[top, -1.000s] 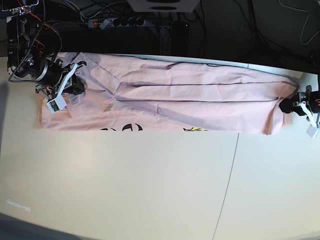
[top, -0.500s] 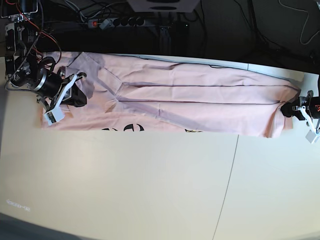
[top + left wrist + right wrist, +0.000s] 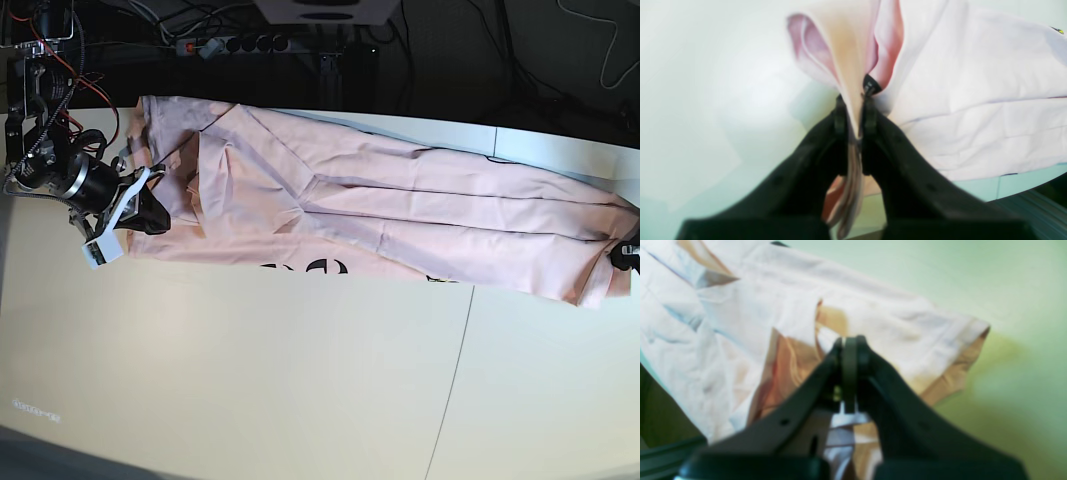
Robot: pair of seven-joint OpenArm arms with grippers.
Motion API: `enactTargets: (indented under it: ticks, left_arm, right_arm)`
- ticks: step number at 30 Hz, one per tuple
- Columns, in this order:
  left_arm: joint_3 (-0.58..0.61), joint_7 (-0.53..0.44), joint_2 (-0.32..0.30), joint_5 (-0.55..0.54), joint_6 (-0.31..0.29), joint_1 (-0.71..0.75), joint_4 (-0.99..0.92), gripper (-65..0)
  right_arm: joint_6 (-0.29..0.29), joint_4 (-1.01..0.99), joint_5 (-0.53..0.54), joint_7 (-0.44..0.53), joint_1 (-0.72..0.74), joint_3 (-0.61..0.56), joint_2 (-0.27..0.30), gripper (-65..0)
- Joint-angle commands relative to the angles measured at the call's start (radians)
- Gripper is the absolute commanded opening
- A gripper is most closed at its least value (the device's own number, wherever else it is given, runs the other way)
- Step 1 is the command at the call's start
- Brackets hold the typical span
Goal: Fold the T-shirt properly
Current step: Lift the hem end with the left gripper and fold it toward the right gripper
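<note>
The T-shirt [image 3: 400,215] is stretched lengthwise across the far part of the table [image 3: 300,380], running from the left side of the base view to its right edge, with its far edge lying at the table's rear rim. Long folds run along the cloth, and parts of black lettering [image 3: 305,268] are seen along its near edge. In the base view the right gripper [image 3: 155,215] is seen at the left end of the shirt, and the cloth there is bunched and lifted beside it. In the right wrist view the jaws of the right gripper [image 3: 850,350] are pressed together, and a thin layer of the T-shirt [image 3: 873,306] is pinched between them, with crumpled cloth spread behind and to both sides. The left gripper [image 3: 627,252] is barely seen at the right edge of the base view, where the far end of the shirt is still broad. In the left wrist view the left gripper [image 3: 855,110] is clamped on a gathered fold of the T-shirt [image 3: 973,100], which passes between the nearly closed jaws and hangs below them; the rest of the cloth is spread to the right over the pale table [image 3: 706,100].
</note>
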Motion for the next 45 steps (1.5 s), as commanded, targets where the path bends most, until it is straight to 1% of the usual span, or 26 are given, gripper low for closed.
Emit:
enactTargets:
  ticks: [1, 3, 5, 7, 9, 13, 18, 20, 23, 24, 26, 27, 30, 37, 45]
  left_arm:
    - [-0.008, 0.011, -0.035, -0.014, 0.006, -0.022, 0.011, -65.0]
    - [-0.008, 0.068, -0.038, -0.109, 0.006, -0.022, 0.011, -65.0]
    - [-0.008, 0.145, -0.038, -0.253, 0.006, -0.022, 0.015, -65.0]
    - [-0.008, 0.22, -0.035, -0.365, 0.006, -0.022, 0.034, -65.0]
    - [-0.008, 0.222, -0.034, -0.435, 0.006, -0.019, 0.058, -65.0]
    - [-0.007, 0.222, -0.032, -0.509, 0.006, 0.004, 0.149, -65.0]
    - [-0.006, 0.222, -0.019, -0.509, 0.006, 0.126, 0.38, -65.0]
    - [-0.006, 0.222, 0.008, -0.509, 0.006, 0.184, 0.489, -65.0]
    - [-0.006, 0.222, 0.069, -0.509, 0.006, 0.253, 0.649, -65.0]
    - [-0.006, 0.222, 0.091, -0.463, 0.006, 0.267, 0.695, -65.0]
    - [-0.006, 0.175, 0.14, -0.36, 0.006, 0.283, 0.771, -65.0]
    - [-0.006, 0.162, 0.164, -0.328, 0.006, 0.283, 0.797, -65.0]
    - [-0.005, 0.159, 0.223, -0.302, 0.006, 0.282, 0.829, -65.0]
    - [0.013, 0.138, 0.338, -0.272, 0.006, 0.282, 0.83, -65.0]
    - [0.142, 0.085, 0.465, -0.115, 0.006, 0.28, 0.829, -65.0]
  right_arm:
    - [0.083, 0.015, 0.014, 0.016, 0.016, 0.01, 0.017, -65.0]
    - [0.083, 0.015, 0.014, 0.016, 0.016, 0.01, 0.017, -65.0]
    - [0.083, 0.015, 0.01, 0.016, 0.016, 0.01, 0.017, -65.0]
    - [0.083, 0.015, -0.003, 0.017, 0.016, 0.01, 0.017, -65.0]
    - [0.083, 0.015, -0.005, 0.02, 0.019, 0.01, 0.017, -65.0]
    - [0.083, 0.015, -0.005, 0.02, 0.029, 0.01, 0.016, -65.0]
    - [0.083, 0.015, -0.005, 0.021, 0.029, 0.01, 0.016, -65.0]
    - [0.083, 0.015, -0.005, 0.021, 0.029, 0.01, 0.016, -65.0]
    - [0.083, 0.015, -0.008, 0.02, 0.029, 0.01, 0.016, -65.0]
    - [0.083, 0.015, -0.015, 0.02, 0.029, 0.01, 0.016, -65.0]
    - [0.083, 0.015, -0.032, 0.019, 0.029, 0.01, 0.017, -65.0]
    - [0.083, 0.015, -0.038, 0.019, 0.029, 0.01, 0.017, -65.0]
    - [0.083, 0.015, -0.039, 0.019, 0.029, 0.01, 0.017, -65.0]
    - [0.083, 0.015, -0.039, 0.016, 0.026, 0.01, 0.017, -65.0]
    - [0.083, 0.015, -0.039, 0.016, 0.026, 0.009, 0.017, -65.0]
